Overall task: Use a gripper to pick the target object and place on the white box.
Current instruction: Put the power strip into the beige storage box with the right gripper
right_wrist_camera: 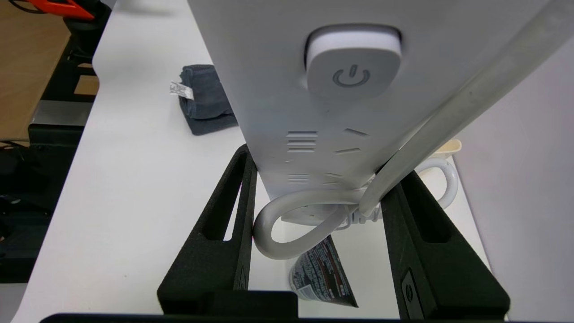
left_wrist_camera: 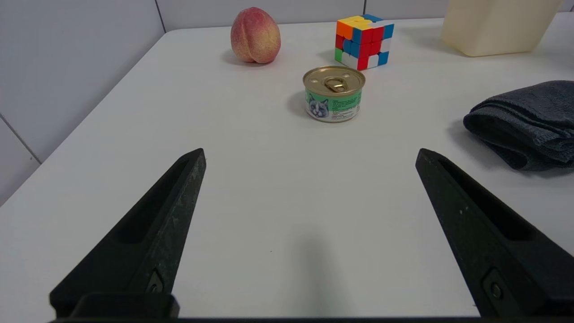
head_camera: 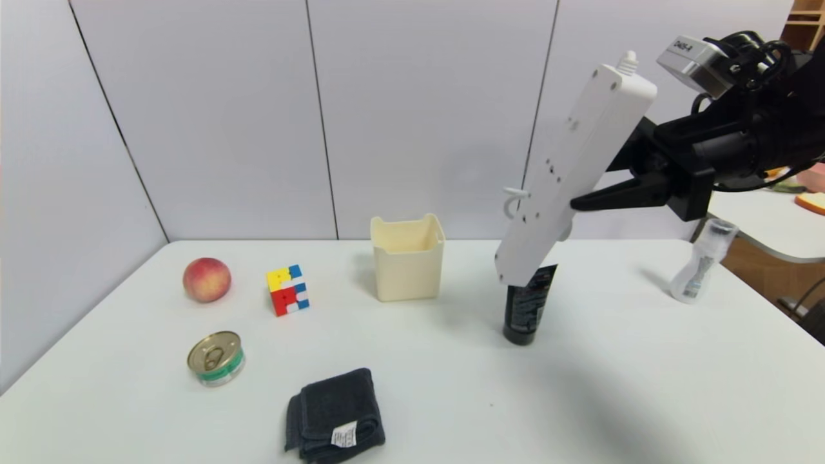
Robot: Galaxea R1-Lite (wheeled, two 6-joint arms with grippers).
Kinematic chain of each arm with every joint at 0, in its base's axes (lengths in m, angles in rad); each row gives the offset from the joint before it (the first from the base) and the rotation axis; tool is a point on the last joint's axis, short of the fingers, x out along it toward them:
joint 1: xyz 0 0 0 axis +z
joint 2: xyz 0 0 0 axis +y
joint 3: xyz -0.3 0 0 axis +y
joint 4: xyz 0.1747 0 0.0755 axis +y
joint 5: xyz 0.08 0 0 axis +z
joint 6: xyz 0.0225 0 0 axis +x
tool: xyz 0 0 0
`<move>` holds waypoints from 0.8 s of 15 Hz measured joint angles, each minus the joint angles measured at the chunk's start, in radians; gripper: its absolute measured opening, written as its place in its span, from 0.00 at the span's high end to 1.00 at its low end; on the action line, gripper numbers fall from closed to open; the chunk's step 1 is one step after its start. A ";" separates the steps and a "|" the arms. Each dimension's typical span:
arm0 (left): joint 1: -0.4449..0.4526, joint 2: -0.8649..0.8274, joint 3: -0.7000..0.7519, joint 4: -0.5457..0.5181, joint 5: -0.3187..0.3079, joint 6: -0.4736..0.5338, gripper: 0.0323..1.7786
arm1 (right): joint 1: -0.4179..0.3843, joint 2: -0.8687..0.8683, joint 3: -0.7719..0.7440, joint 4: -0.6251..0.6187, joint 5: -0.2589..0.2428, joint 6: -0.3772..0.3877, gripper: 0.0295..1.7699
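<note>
White long plastic power strip [head_camera: 567,174] clamped in right gripper [head_camera: 580,202], airborne right of cream square plastic box [head_camera: 407,267]; carry step, next needs shifting over box, lowering. Left gripper [left_wrist_camera: 309,157] idle, open.

Power strip [head_camera: 570,161] smooth matt white plastic; towel [head_camera: 335,415] dark fuzzy cloth; can [head_camera: 216,358] shiny metal lid; table [head_camera: 644,386] matt white

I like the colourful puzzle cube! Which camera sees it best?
The left wrist view: the puzzle cube is close, showing its top and two sides in full. The head view shows it smaller, between the peach and the white box. The right wrist view misses it; the power strip fills that picture.
</note>
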State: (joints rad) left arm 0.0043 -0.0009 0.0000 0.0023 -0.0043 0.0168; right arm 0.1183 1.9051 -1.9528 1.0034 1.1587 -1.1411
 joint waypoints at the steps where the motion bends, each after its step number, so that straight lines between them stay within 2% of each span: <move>1: 0.000 0.000 0.000 0.000 0.000 0.000 0.05 | 0.011 0.006 0.000 0.000 0.000 0.001 0.54; 5: 0.000 0.000 0.000 0.000 0.000 0.000 0.05 | 0.068 0.048 0.000 -0.014 0.000 -0.001 0.54; 8: 0.000 0.000 0.000 0.000 0.000 0.000 0.05 | 0.108 0.089 0.000 -0.097 -0.001 -0.001 0.54; 12: 0.000 0.000 0.000 0.000 0.000 0.000 0.05 | 0.130 0.147 -0.013 -0.135 -0.001 0.002 0.54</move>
State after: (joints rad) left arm 0.0043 -0.0009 0.0000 0.0023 -0.0043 0.0168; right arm 0.2487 2.0517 -1.9662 0.8683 1.1574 -1.1387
